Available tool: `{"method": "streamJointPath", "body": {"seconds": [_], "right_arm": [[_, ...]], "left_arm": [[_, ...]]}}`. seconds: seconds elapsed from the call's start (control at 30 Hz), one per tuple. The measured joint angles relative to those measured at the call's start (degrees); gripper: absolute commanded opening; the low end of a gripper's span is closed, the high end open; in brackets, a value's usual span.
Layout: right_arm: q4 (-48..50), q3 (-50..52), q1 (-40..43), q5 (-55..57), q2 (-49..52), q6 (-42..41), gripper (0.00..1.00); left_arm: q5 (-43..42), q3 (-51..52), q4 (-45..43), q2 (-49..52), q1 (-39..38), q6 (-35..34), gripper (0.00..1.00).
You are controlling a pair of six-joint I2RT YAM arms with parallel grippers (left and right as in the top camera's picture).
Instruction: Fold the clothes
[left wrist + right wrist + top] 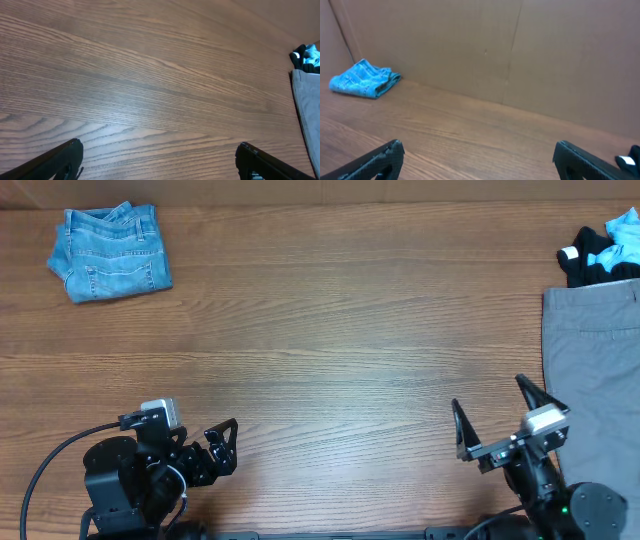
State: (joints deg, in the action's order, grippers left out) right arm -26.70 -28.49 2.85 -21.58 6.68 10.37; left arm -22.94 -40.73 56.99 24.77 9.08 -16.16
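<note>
**A:** Wood-grain tabletop [330, 310] is being viewed from above. What is being kept at its far-left corner?

**B:** Light blue denim jeans [108, 252] are being kept there as a folded bundle, pockets up, well apart from both arms.

**A:** How is the left gripper [222, 430] being held?

**B:** Its jaws are being held spread wide over bare wood near the front edge, and nothing is being gripped.

**A:** And the right gripper [488, 395]?

**B:** It is likewise being held wide apart and empty, just beside the grey trousers [595, 370], which are being left flat and unfolded along the right edge.

**A:** Which step is being taken up, then?

**B:** By the look of it, the trousers are being approached next. They are best being drawn toward the open middle first, one corner being pinched by each gripper so the cloth is being lifted evenly. Care is being called for at their far end, where a small heap of black, white and cyan garments [605, 245] is lying close by and risks being dragged along.
</note>
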Motion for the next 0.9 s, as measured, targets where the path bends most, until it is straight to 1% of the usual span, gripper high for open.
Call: {"method": "streamJointPath", "body": {"seconds": [0.13,0.47,0.6,0.8,0.9], "right_arm": [[4.5,6.3,0.1,0.0,-3.6,0.2,1.00],[26.4,20.7,0.1,-0.1,-4.5,0.2,1.00],[29.0,24.0,0.1,2.5,-5.7,-1.2,1.00],[29.2,26.7,0.1,12.9,-5.8,-10.5,1.00],[27.0,27.2,0.1,17.9,-5.8,-14.4,1.00]], "left_arm": [[0.0,0.0,0.0,0.0,0.0,0.0,1.00],[0.0,0.0,0.0,0.0,0.0,0.0,1.00],[0.0,0.0,0.0,0.0,0.0,0.0,1.00],[0.0,0.0,0.0,0.0,0.0,0.0,1.00],[0.0,0.0,0.0,0.0,0.0,0.0,1.00]]}}
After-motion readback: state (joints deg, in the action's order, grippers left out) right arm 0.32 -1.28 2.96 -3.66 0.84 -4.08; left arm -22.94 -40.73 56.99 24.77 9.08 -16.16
